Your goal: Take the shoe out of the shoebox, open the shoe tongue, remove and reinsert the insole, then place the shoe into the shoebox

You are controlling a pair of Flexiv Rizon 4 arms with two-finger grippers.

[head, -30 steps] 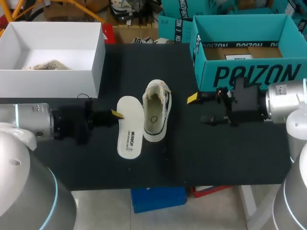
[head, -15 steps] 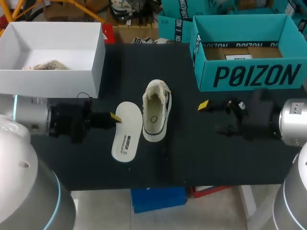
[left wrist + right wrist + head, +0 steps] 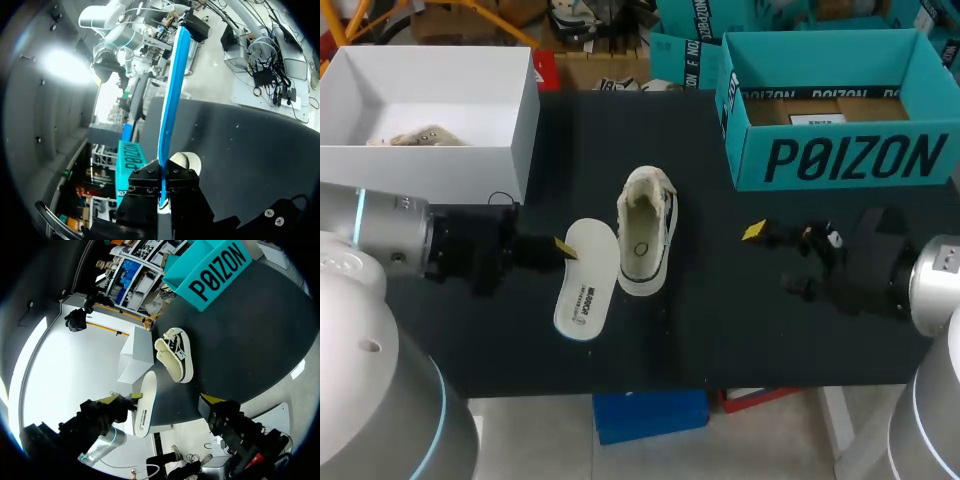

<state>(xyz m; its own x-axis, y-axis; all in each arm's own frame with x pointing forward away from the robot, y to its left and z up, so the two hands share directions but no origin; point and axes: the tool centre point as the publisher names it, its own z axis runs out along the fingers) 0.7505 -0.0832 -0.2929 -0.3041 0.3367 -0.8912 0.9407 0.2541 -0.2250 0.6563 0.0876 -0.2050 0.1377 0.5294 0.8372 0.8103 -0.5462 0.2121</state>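
Note:
A white low-top shoe [image 3: 645, 242] stands upright mid-table, its opening showing. The white insole [image 3: 586, 279] hangs just left of it, with my left gripper [image 3: 561, 247] shut on its edge near one end. In the left wrist view the insole [image 3: 172, 95] runs edge-on away from my shut gripper [image 3: 164, 176], blue underside showing, with the shoe [image 3: 187, 161] behind. The right wrist view shows the shoe [image 3: 176, 358] and the insole [image 3: 143, 403] from afar. My right gripper [image 3: 777, 261] stands open and empty right of the shoe. The teal shoebox [image 3: 840, 160] is at the back right.
A white open box [image 3: 510, 150] stands at the back left with a crumpled pale item [image 3: 418, 136] inside. The teal shoebox holds brown cardboard. Black tabletop [image 3: 710, 330] lies bare in front of the shoe.
My left gripper has drawn the insole slightly left and turned it, away from the shoe. My right arm has pulled back to the right and toward the table's front edge, still open.

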